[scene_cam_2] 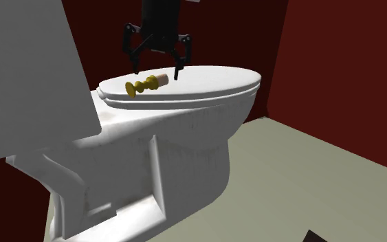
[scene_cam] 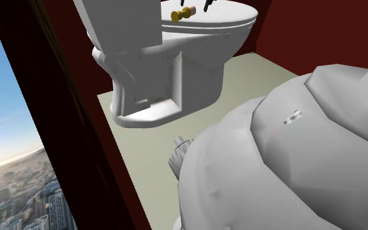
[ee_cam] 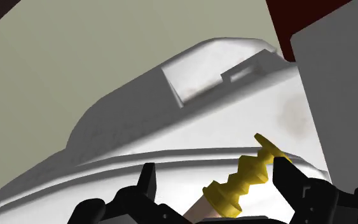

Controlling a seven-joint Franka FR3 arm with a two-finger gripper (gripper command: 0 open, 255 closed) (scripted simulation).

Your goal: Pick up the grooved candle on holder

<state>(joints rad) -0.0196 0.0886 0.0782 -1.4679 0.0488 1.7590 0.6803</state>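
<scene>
A candle on a yellow grooved holder (scene_cam_2: 141, 86) lies on its side on the closed white toilet lid (scene_cam_2: 212, 79); its pale pinkish candle end (scene_cam_2: 161, 80) points toward the second exterior view's right. My black gripper (scene_cam_2: 157, 71) hangs just above it, open, with a finger on each side and neither clasping it. In the wrist view the holder (ee_cam: 247, 178) lies between the spread fingers (ee_cam: 147, 181), its flared foot close to one of them. The shoulder view shows the candle (scene_cam: 183, 14) at the top, under the gripper (scene_cam: 191, 5).
The toilet's tank (scene_cam_2: 27, 82) rises right behind the lid. Dark red walls (scene_cam_2: 336, 62) enclose a beige floor (scene_cam_2: 308, 165). In the shoulder view the arm's white bulk (scene_cam: 293, 150) covers the lower right, and a window on a city (scene_cam: 12, 163) is at the left.
</scene>
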